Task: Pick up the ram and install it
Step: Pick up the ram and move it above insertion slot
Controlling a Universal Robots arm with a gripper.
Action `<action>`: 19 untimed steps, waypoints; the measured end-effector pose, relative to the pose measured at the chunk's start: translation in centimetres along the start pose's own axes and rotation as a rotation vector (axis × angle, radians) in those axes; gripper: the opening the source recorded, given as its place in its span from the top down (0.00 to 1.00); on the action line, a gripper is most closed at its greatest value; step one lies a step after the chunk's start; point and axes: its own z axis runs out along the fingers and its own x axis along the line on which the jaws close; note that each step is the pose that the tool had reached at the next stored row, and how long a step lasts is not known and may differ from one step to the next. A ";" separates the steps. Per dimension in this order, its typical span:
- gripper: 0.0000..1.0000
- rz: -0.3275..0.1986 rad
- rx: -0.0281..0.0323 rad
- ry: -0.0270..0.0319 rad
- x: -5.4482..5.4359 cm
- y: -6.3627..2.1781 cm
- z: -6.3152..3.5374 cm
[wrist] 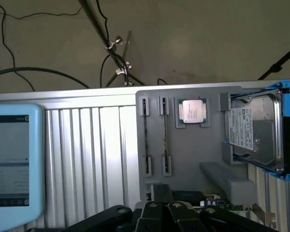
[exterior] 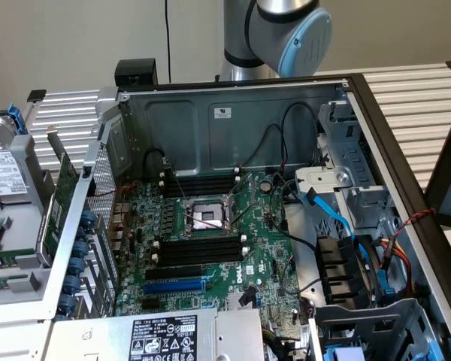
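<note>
The ram (wrist: 145, 137) stands on edge as a thin dark strip between two clips of a grey parts tray (wrist: 183, 154). A second such strip (wrist: 165, 137) stands right beside it. My gripper (wrist: 163, 212) hangs above the tray's near edge, short of both strips, shut and with nothing in it. In the exterior view the open computer case shows its motherboard (exterior: 210, 263), with black memory slots (exterior: 199, 184) on the far side of the processor socket (exterior: 208, 218) and more slots (exterior: 199, 252) on its near side. The arm's elbow (exterior: 282, 30) rises behind the case.
The tray also carries a processor chip (wrist: 192, 111) and a hard drive (wrist: 253, 133) in a blue frame. A blue-cased tablet (wrist: 9, 159) lies beside it on the ribbed table. A green expansion card (exterior: 60, 199) stands at the case's left wall. Cables cross the case's right side.
</note>
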 end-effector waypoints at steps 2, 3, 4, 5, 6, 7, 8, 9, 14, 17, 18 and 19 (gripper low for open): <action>0.76 -0.001 0.0002 -0.0001 0.0 0.04 0.05; 0.76 -0.002 0.0001 0.0000 0.0 0.05 0.08; 0.69 -0.002 0.0002 -0.0001 0.0 0.07 0.15; 0.69 -0.003 0.0004 0.0000 0.0 0.11 0.28; 0.69 -0.004 0.0015 0.0000 0.0 0.22 0.45; 0.69 -0.006 0.0028 0.0000 0.0 0.34 0.62; 0.69 -0.008 0.0041 -0.0003 0.0 0.45 0.82; 0.69 -0.010 0.0048 -0.0004 0.0 0.53 0.99; 0.69 -0.019 0.0051 -0.0002 0.0 0.58 1.62; 0.69 -0.023 0.0052 -0.0002 0.0 0.58 1.77; 0.69 -0.024 0.0052 -0.0002 0.0 0.58 1.80; 0.69 -0.025 0.0052 -0.0002 0.0 0.58 1.84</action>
